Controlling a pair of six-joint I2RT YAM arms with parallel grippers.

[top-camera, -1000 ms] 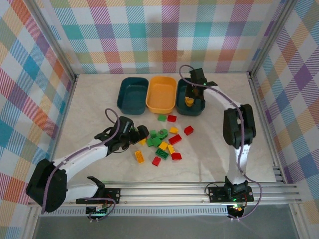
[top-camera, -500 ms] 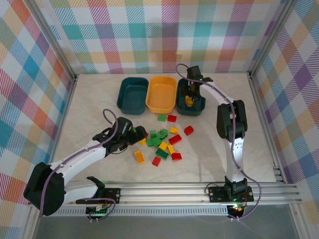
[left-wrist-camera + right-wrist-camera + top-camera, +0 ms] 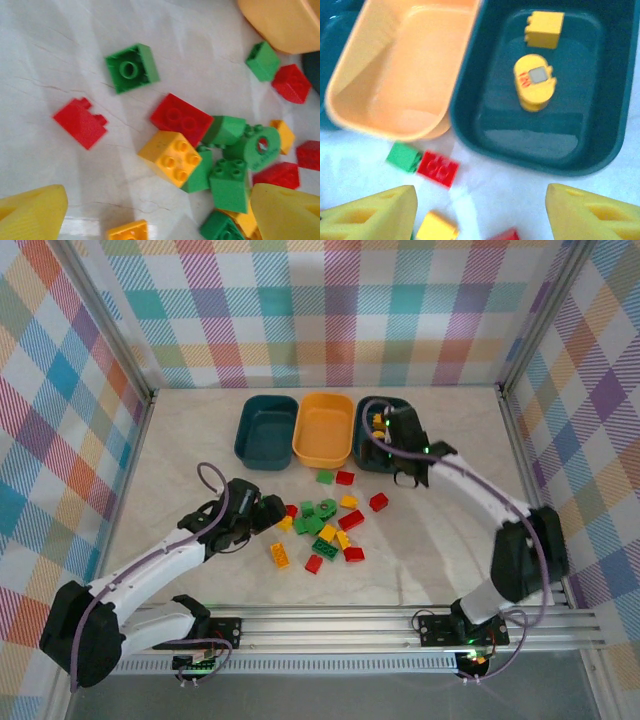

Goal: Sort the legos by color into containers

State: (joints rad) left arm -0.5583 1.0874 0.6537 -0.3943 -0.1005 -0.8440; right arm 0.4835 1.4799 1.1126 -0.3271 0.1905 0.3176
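Red, green and yellow legos lie in a loose pile (image 3: 325, 525) in front of three containers. The left teal tub (image 3: 266, 428) and the yellow-orange tub (image 3: 323, 430) look empty. The right teal tub (image 3: 366, 445) holds a yellow brick (image 3: 544, 29) and a rounded yellow piece (image 3: 534, 81). My left gripper (image 3: 272, 514) hovers open at the pile's left edge, with a yellow brick (image 3: 170, 156) just ahead of its fingers (image 3: 30, 212). My right gripper (image 3: 398, 462) is open and empty over the table, just in front of the right teal tub (image 3: 540, 130).
A green brick (image 3: 402, 156), a red brick (image 3: 437, 169) and a yellow brick (image 3: 436, 227) lie near the tubs' front. A metal frame rail (image 3: 350, 625) runs along the near edge, and checkered walls enclose the table.
My right gripper opened, left the yellow brick in the right teal tub and drew back toward the front. My left gripper shifted slightly away from the pile.
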